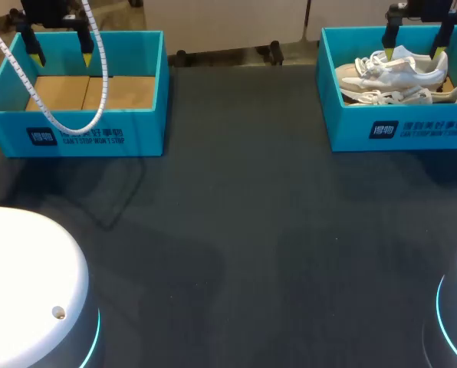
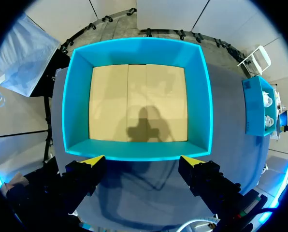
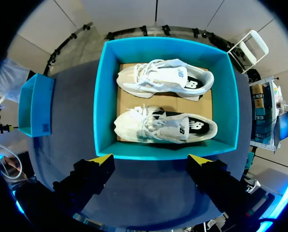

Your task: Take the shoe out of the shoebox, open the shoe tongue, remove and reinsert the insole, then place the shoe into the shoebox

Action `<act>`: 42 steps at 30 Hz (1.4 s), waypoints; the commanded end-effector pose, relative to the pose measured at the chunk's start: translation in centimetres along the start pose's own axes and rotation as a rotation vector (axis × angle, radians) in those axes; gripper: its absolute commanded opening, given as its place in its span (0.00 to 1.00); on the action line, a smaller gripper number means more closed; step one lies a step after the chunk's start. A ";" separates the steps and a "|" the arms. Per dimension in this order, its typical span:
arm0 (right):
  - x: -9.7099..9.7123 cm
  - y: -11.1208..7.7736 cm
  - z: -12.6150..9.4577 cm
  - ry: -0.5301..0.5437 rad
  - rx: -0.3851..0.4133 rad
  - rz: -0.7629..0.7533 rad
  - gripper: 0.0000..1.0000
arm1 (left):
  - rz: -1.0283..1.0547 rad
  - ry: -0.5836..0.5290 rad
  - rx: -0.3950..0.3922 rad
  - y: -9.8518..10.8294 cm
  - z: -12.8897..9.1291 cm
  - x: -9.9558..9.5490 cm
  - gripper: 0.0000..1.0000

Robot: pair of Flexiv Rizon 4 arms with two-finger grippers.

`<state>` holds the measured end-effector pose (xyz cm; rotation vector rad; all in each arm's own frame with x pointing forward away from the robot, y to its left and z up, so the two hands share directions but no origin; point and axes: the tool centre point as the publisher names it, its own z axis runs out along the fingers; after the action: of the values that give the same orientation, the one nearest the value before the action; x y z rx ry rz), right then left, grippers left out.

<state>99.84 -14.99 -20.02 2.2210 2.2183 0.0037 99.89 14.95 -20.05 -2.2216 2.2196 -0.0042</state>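
At the far right corner of the dark table (image 1: 236,230), our right gripper (image 1: 414,42) hangs above the right shoebox (image 1: 412,132). Its yellow-tipped fingers are spread wide with nothing between them. Two white shoes rest on the cardboard floor of that teal box, upright, toes toward the left. The far shoe (image 1: 393,67) lies along the far wall, and the near shoe (image 1: 389,97) lies just beside it along the near wall.

Well apart at the far left, our left gripper (image 1: 60,54) hovers over the left shoebox (image 1: 98,136), its fingers likewise spread and bare. That box shows its tan cardboard floor. A white cable (image 1: 100,84) loops down from the left arm across it.

We judge the task to be at its first step, taking a shoe out of the box. Neither shoe has been lifted and no finger touches either one.

The next move calls for the right gripper to come down inside the box walls and straddle one shoe. The near shoe looks the handier, taken at the collar or heel, where the spread fingers could close from two sides. The descent will need to stay off the teal rim and the laces of the neighbouring shoe. The lift should then bring the shoe out to the open table between the boxes, where our left gripper could help with the tongue and insole.
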 end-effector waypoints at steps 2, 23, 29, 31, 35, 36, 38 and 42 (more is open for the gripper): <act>0.0 0.0 0.0 0.000 0.001 0.000 1.00 | 0.000 -0.001 -0.001 0.0 0.0 0.0 1.00; -0.2 0.1 0.0 0.004 0.001 0.008 1.00 | 0.000 -0.001 -0.001 0.0 0.0 0.0 1.00; -1.7 0.2 -0.3 -0.006 -0.012 0.027 1.00 | 0.000 -0.001 -0.001 0.0 0.0 0.0 1.00; -2.3 0.1 -0.5 0.003 -0.018 0.032 1.00 | 0.000 -0.001 -0.001 0.0 0.0 0.0 1.00; -3.3 -0.1 -0.9 0.001 -0.043 0.048 1.00 | 0.000 -0.001 -0.001 0.0 0.0 0.0 1.00; -3.5 -0.2 -1.0 0.005 -0.049 0.049 1.00 | 0.000 -0.001 -0.001 0.0 0.0 0.0 1.00; -3.8 -0.3 -0.9 0.015 -0.052 0.048 1.00 | 0.000 -0.001 -0.001 0.0 0.0 0.0 1.00; -4.4 -0.4 -0.4 0.006 -0.063 0.061 1.00 | 0.000 -0.001 -0.001 0.0 0.0 0.0 1.00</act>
<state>100.01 -19.07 -19.19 2.2660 2.1274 0.0533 99.89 14.95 -20.05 -2.2215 2.2197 -0.0043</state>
